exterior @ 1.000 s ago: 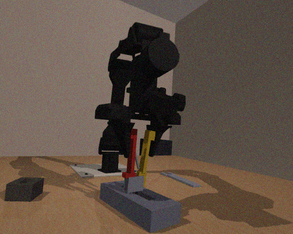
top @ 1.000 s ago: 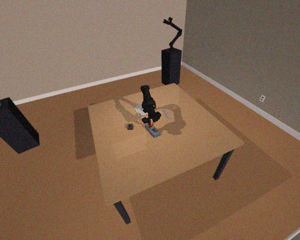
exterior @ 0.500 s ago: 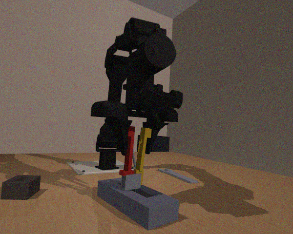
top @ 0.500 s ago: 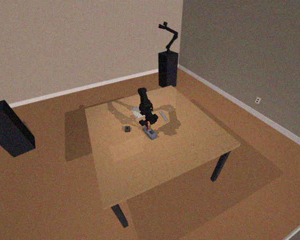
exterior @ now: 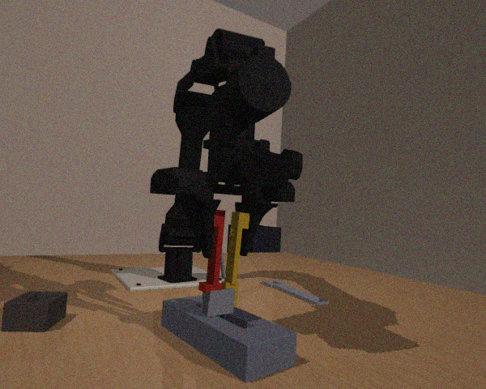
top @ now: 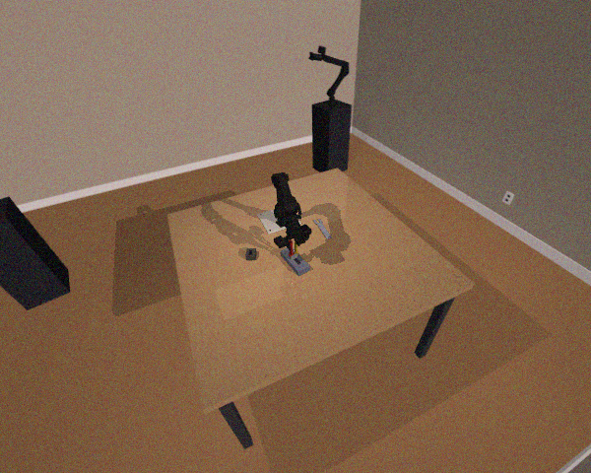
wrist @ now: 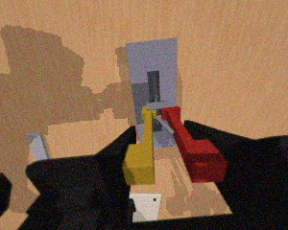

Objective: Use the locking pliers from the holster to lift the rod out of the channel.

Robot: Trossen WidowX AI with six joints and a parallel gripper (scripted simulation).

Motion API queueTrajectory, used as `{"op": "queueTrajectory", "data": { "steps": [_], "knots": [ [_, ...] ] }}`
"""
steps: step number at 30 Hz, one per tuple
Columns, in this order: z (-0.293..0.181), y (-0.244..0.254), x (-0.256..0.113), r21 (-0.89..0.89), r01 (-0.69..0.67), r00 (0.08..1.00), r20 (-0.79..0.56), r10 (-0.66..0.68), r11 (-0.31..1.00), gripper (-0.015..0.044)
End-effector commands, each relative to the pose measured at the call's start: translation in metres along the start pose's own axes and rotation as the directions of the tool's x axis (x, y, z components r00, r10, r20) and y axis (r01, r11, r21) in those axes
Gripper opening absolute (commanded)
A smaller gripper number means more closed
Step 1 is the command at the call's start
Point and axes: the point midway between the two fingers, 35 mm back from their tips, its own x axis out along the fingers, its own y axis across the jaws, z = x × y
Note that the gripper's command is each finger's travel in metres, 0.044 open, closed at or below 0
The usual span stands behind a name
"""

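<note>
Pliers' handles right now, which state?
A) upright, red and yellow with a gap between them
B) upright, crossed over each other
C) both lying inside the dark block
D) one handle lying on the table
A: the red handle and the yellow handle stand up over the blue-grey block, a gap showing between them.
</note>
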Motion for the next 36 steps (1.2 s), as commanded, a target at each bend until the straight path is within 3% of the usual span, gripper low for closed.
{"op": "queueTrajectory", "data": {
  "steps": [1,30,34,36],
  "knots": [
    [0.0010,-0.0023,-0.0011,-0.001,0.004,1.000,0.005,-0.004,1.000,0.0250],
    [0.0010,-0.0042,-0.0011,-0.001,0.004,1.000,0.005,-0.004,1.000,0.0228],
    [0.0010,-0.0042,-0.0011,-0.001,0.004,1.000,0.005,-0.004,1.000,0.0123],
    [0.0010,-0.0042,-0.0011,-0.001,0.004,1.000,0.005,-0.004,1.000,0.0108]
  ]
}}
